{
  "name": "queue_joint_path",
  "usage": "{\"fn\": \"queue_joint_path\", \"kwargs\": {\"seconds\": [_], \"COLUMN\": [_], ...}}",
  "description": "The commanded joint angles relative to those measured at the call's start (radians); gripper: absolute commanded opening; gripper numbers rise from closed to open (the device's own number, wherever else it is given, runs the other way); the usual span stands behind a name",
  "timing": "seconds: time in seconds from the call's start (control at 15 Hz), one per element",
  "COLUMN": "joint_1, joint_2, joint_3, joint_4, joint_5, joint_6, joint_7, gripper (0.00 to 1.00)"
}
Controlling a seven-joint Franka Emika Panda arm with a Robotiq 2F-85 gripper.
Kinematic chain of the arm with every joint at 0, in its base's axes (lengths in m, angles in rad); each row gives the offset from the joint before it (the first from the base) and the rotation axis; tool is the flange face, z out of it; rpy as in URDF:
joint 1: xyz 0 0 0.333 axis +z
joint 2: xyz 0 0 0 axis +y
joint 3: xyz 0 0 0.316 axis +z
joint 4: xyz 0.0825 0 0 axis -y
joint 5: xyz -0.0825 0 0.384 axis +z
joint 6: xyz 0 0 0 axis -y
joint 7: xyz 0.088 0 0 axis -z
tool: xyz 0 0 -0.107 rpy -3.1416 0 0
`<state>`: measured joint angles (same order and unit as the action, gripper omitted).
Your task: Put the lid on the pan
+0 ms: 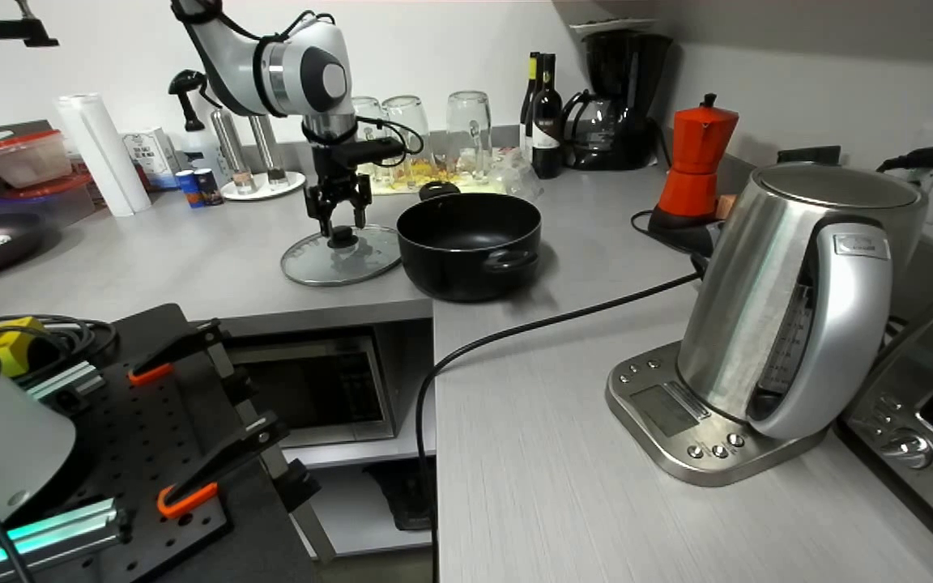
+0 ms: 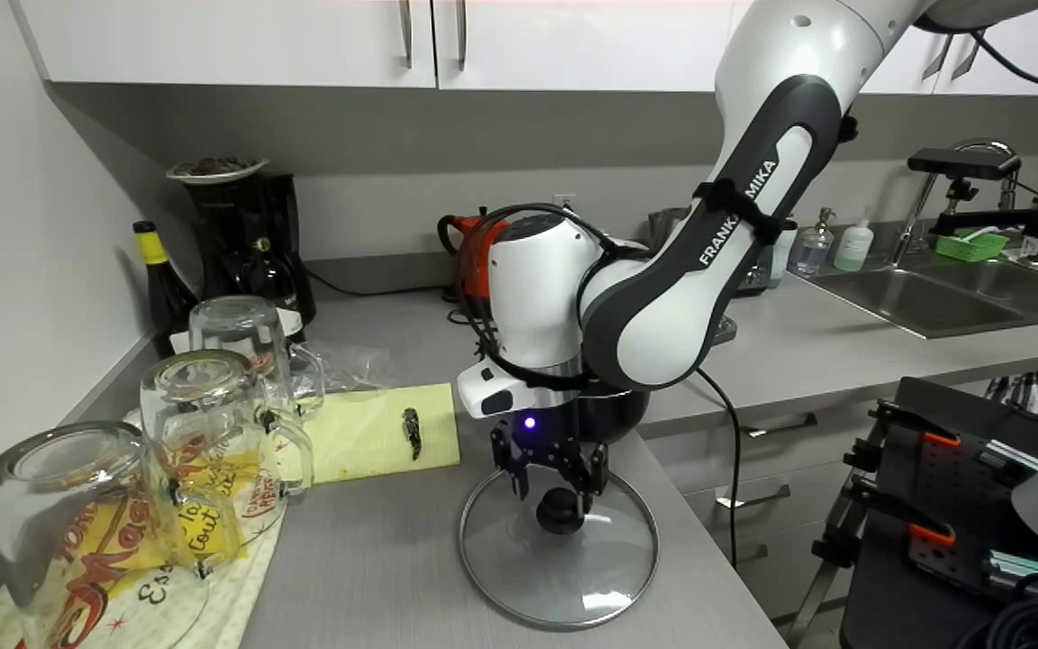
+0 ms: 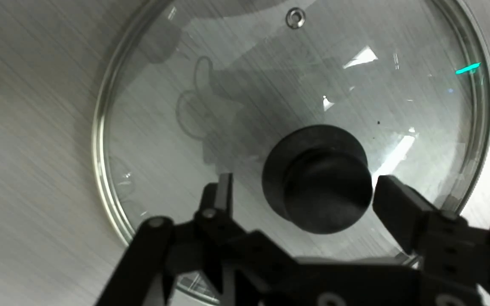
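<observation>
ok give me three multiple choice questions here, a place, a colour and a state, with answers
1. Where is the lid? A: on the counter beside the pan; B: on the pan; C: under the pan
2. What colour is the moka pot? A: green; B: white; C: orange-red
3. How is the claw? A: shut; B: open, astride the knob; C: hidden

1: A, both exterior views show it off the pan.
2: C, as both exterior views show.
3: B, the wrist view shows a gap beside the knob.
</observation>
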<state>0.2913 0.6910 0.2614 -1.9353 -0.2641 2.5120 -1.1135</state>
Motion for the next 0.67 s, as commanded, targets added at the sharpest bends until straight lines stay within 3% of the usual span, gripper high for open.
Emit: {"fn": "queue_joint_path", "kwargs": {"seconds": [0.0, 0.2, 0.6], "joint_1": [-0.008, -0.007, 0.005], "joint_2": [0.007, 0.005, -0.039], "joint_3": [0.009, 0.009, 0.004], "joint_4": [0.004, 0.002, -0.021], "joint_5": [-0.015, -0.016, -0.026], "joint_6": [0.018, 0.020, 0.025], "joint_7": [0.025, 0.026, 0.059], "gripper": [0.53, 0.28, 0.26]}}
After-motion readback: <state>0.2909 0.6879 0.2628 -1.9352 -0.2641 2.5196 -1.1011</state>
